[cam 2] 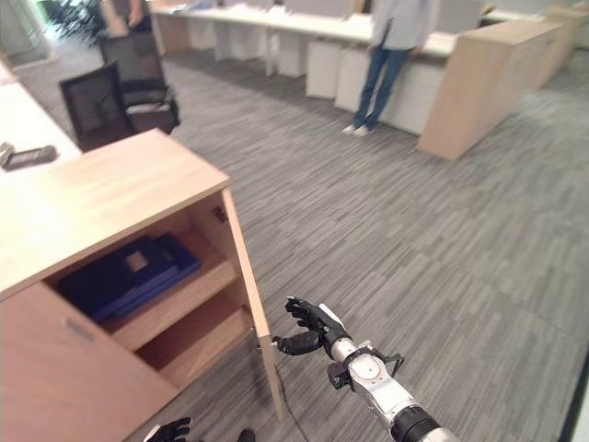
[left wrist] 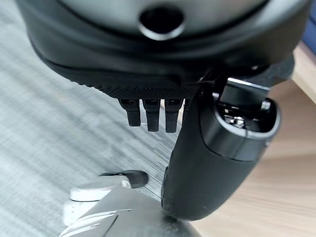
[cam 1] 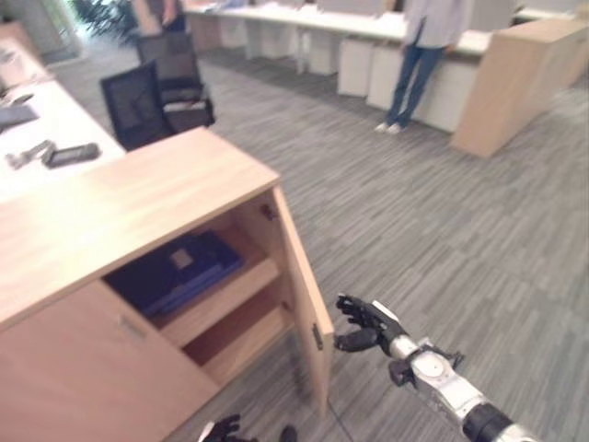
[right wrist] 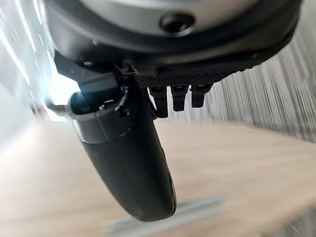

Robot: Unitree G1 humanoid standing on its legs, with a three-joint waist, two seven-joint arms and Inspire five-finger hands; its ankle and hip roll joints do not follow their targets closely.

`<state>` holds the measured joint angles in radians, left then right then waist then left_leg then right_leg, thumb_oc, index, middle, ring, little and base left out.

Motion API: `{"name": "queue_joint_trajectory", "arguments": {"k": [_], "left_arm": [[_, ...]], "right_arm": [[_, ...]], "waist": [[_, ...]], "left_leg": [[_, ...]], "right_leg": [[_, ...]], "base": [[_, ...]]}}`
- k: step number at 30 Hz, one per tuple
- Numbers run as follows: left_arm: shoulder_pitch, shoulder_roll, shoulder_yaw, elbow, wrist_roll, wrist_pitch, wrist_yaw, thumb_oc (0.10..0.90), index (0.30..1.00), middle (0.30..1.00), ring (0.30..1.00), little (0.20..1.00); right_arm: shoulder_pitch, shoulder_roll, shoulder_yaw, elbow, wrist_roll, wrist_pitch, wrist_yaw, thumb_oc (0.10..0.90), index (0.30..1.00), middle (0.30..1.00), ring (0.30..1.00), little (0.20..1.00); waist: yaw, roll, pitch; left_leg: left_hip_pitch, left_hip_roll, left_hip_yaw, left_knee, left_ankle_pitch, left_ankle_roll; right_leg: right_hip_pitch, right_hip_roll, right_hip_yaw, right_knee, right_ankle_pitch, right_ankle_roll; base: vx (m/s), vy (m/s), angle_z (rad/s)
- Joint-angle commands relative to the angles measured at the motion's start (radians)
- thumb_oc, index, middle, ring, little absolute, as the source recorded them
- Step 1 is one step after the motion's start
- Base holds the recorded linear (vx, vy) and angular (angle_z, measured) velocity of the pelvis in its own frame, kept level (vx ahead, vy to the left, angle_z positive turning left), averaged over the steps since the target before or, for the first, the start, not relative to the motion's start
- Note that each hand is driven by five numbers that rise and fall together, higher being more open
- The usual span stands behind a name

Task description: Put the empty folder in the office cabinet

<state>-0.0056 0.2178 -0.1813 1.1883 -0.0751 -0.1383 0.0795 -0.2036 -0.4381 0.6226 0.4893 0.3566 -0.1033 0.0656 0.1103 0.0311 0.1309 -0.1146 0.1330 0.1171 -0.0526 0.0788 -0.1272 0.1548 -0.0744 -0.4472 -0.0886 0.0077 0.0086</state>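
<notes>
The wooden office cabinet (cam 1: 138, 198) stands with its door (cam 1: 304, 290) open. The blue folder (cam 1: 175, 270) already lies on the upper shelf, so only closing seems left. The right hand (cam 1: 363, 324), loosely curled and empty, hovers beside the door's edge; the left hand (cam 1: 221, 429) hangs low, its fingers unreadable.

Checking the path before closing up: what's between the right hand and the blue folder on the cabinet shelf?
The open cabinet door stands between the right hand and the blue folder, as the left eye view shows.

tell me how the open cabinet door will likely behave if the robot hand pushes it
The cabinet door hangs on side hinges, so it should probably swing shut instead of sliding. It looks like a rigid wooden panel, unlikely to flex. The right robot hand is beside its outer face.
</notes>
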Motion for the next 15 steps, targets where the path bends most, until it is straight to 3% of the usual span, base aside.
{"name": "queue_joint_trajectory", "arguments": {"k": [1, 4, 6, 9, 12, 13, 14, 15], "left_arm": [[-0.019, 0.055, -0.059, 0.032, 0.072, -0.010, -0.008, 0.800, 0.900, 0.900, 0.900, 0.900], [-0.001, 0.059, -0.061, 0.051, 0.101, -0.006, -0.007, 0.800, 0.900, 0.900, 0.900, 0.900], [0.020, 0.062, -0.058, 0.072, 0.134, 0.004, -0.006, 0.800, 0.900, 0.900, 0.900, 0.900], [0.020, 0.075, -0.064, 0.067, 0.147, 0.008, -0.008, 0.800, 0.900, 0.900, 0.900, 0.900], [0.012, 0.090, -0.073, 0.053, 0.141, 0.008, -0.009, 0.800, 0.900, 0.900, 0.900, 0.900], [0.013, 0.093, -0.074, 0.049, 0.142, 0.007, -0.008, 0.800, 0.900, 0.900, 0.900, 0.900], [0.013, 0.094, -0.074, 0.049, 0.142, 0.007, -0.008, 0.800, 0.900, 0.900, 0.900, 0.900], [0.013, 0.103, -0.071, 0.043, 0.130, 0.005, 0.000, 0.800, 0.900, 0.900, 0.900, 0.900]], "right_arm": [[-0.067, 0.072, -0.018, -0.141, -0.007, -0.085, 0.012, 0.800, 0.900, 0.900, 0.900, 0.900], [-0.057, 0.084, -0.026, -0.144, -0.013, -0.080, 0.012, 0.800, 0.900, 0.900, 0.900, 0.900], [-0.037, 0.106, -0.054, -0.142, 0.016, -0.076, 0.008, 0.800, 0.900, 0.900, 0.900, 0.900], [-0.038, 0.130, -0.082, -0.123, 0.052, -0.079, -0.009, 0.800, 0.900, 0.900, 0.900, 0.900], [-0.066, 0.147, -0.129, -0.089, 0.066, -0.092, -0.048, 0.800, 0.900, 0.900, 0.900, 0.900], [-0.075, 0.157, -0.151, -0.076, 0.072, -0.096, -0.060, 0.800, 0.900, 0.900, 0.900, 0.900], [-0.076, 0.158, -0.151, -0.075, 0.072, -0.097, -0.060, 0.800, 0.900, 0.900, 0.900, 0.900], [-0.104, 0.176, -0.207, -0.037, 0.092, -0.109, -0.103, 0.800, 0.900, 0.900, 0.900, 0.900]], "waist": [[-0.050, -0.060, -0.001], [-0.053, -0.056, -0.014], [-0.051, -0.041, -0.042], [-0.027, -0.049, -0.047], [-0.001, -0.049, -0.048], [0.001, -0.045, -0.043], [0.002, -0.047, -0.043], [0.000, -0.040, -0.027]], "left_leg": [[0.064, 0.158, 0.261, 0.231, 0.010, -0.050], [0.095, 0.135, 0.243, 0.232, -0.030, -0.054], [0.148, 0.093, 0.238, 0.136, -0.051, -0.034], [0.145, 0.060, 0.203, 0.112, -0.056, -0.007], [0.158, 0.015, 0.142, 0.085, -0.097, 0.030], [0.158, 0.002, 0.149, 0.078, -0.088, 0.054], [0.158, -0.002, 0.150, 0.077, -0.089, 0.056], [0.181, -0.037, 0.122, 0.049, -0.091, 0.089]], "right_leg": [[-0.020, -0.112, -0.006, 0.038, -0.047, 0.100], [-0.010, -0.118, -0.031, 0.045, -0.045, 0.094], [0.004, -0.128, -0.090, 0.065, -0.036, 0.101], [0.012, -0.155, -0.123, 0.116, -0.037, 0.110], [-0.013, -0.211, -0.137, 0.263, -0.062, 0.141], [-0.048, -0.249, -0.157, 0.337, -0.029, 0.147], [-0.052, -0.255, -0.154, 0.345, -0.031, 0.149], [-0.113, -0.317, -0.103, 0.488, 0.083, 0.214]], "base": [[-0.11, 0.002, 1.21], [-0.02, 0.062, 1.01], [0.07, 0.168, 0.98], [0.07, 0.183, 0.98], [0.08, 0.227, 0.54], [-0.01, 0.206, 0.68], [0.02, 0.278, 0.85], [0.05, 0.176, 0.65]]}}
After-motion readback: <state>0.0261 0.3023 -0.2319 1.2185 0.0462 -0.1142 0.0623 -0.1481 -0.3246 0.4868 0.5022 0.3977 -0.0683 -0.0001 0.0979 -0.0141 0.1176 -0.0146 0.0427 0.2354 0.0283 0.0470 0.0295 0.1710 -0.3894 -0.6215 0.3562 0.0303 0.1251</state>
